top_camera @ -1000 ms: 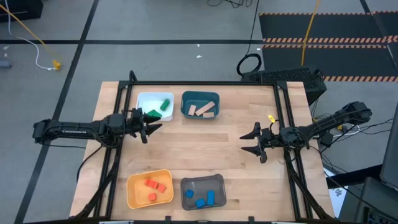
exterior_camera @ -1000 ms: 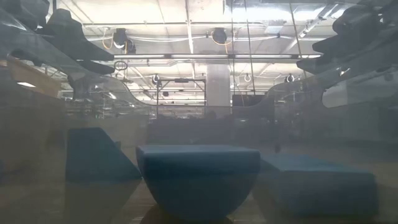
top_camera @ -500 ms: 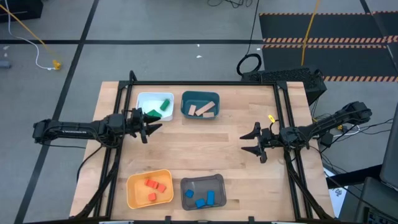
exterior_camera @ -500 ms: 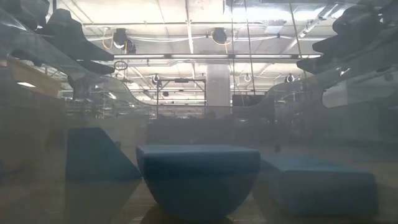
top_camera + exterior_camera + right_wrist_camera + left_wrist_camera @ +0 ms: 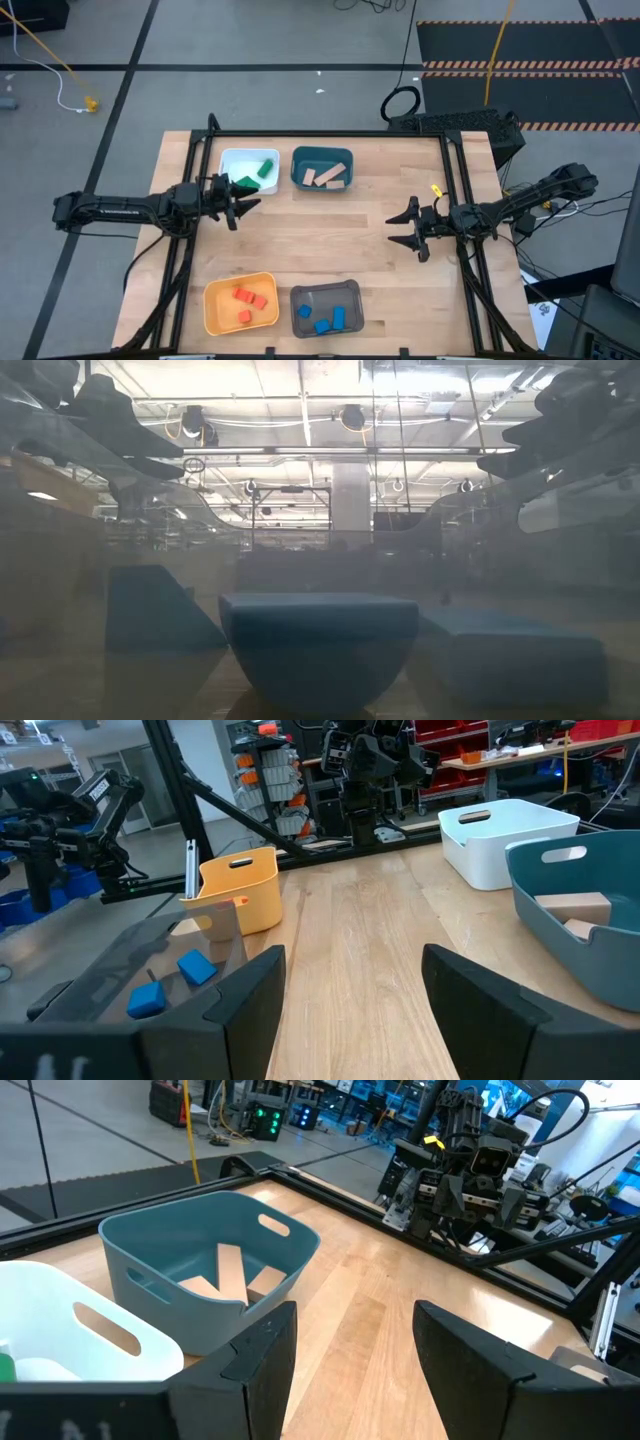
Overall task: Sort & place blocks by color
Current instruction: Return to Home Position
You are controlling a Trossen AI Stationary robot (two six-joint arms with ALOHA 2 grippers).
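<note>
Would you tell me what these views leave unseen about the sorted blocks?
- High view: the left end effector overlaps the white rectangular plastic bin, partly covering the small green blocks; count unclear.
- Right wrist view: the wall of the yellow plastic bin hides the small red blocks.
- Left wrist view: the picture edge cuts off the white bin.
- Low view: the nearest dark bin shows its blue blocks only hazily through its wall.

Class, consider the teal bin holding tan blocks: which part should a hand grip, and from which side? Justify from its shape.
Likely the rim of the teal bin above a handle slot, coming straight down, one finger inside, one outside. It stands upright and open-topped, its thin wall suits a pinch, and the tan blocks lie low inside.
</note>
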